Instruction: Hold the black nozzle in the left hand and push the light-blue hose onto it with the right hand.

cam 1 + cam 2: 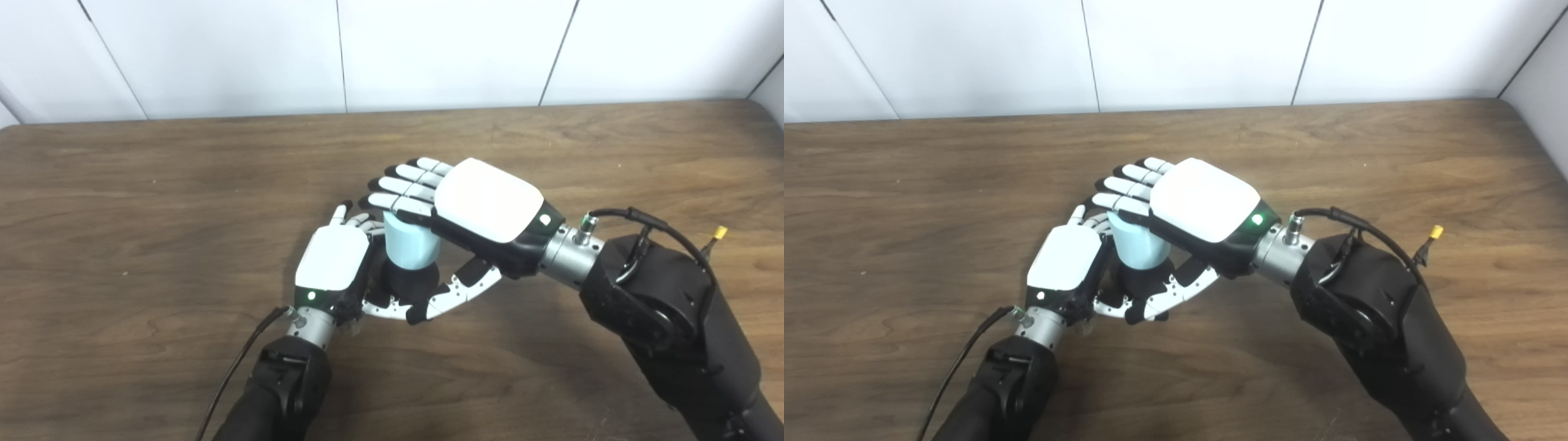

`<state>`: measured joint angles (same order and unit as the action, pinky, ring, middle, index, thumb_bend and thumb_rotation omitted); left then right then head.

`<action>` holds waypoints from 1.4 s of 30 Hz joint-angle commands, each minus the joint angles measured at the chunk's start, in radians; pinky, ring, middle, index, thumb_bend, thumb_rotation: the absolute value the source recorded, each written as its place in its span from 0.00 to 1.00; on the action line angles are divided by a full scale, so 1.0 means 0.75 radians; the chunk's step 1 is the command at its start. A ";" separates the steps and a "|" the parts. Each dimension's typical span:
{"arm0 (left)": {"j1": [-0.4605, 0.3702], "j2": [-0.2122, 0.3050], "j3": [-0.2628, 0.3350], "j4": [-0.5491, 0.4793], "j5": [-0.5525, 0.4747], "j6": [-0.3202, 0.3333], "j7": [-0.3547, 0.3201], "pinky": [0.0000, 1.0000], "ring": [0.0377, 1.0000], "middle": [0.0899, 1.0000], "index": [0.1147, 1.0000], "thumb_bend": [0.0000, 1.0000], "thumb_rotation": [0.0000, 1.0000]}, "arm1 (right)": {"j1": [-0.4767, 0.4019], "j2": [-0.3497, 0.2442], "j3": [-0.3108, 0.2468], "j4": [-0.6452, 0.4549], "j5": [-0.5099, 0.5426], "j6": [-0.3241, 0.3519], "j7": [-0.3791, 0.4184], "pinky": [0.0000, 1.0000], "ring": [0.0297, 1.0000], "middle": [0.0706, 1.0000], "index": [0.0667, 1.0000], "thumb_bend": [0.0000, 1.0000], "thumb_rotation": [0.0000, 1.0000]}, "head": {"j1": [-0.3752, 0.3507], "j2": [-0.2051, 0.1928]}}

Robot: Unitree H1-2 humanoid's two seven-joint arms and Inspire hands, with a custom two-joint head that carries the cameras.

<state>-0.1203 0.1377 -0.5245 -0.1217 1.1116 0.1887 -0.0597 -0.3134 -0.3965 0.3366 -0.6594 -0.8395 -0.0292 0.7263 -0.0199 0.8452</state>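
Pressing down from above, our right hand (484, 205) covers the top of the light-blue hose (409, 245), palm and fingers laid flat over its upper end, thumb reaching down along the near side toward the left hand's thumb. Whether the right hand truly grips the hose or only bears on it, we cannot tell; the fingers lie nearly straight, not curled round. Below it, our left hand (334, 257) is closed on the black nozzle (409, 283), fingers behind, thumb wrapped across the front just under it. The hose stands upright, its lower end touching the top of the nozzle, directly under the right palm and just beside the left hand's fingertips. How far the hose has gone onto the nozzle is hidden; we judge the joint begun, not seated. Both pieces are held above the wooden table (153, 202), midway between the two wrists. Risks as we read them: a flat palm gives little side control, so an off-axis push could tip the hose and skid it off the nozzle rim. A hard push might drive the nozzle down through the left hand's hold if that clasp is loose. The two thumbs sit close together and could foul each other as the hose travels down.
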 commanded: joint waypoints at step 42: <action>0.020 0.003 -0.008 -0.026 0.012 0.004 -0.095 1.00 0.86 0.73 0.42 0.52 0.05 | 0.099 -0.083 0.154 0.149 -0.076 0.082 0.115 0.93 0.95 0.95 0.94 0.58 0.83 | -0.007 0.015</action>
<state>-0.1186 0.1399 -0.5196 -0.1376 1.1168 0.1908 -0.0935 -0.3131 -0.4199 0.3972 -0.6430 -0.8930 0.0354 0.7000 -0.0261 0.8529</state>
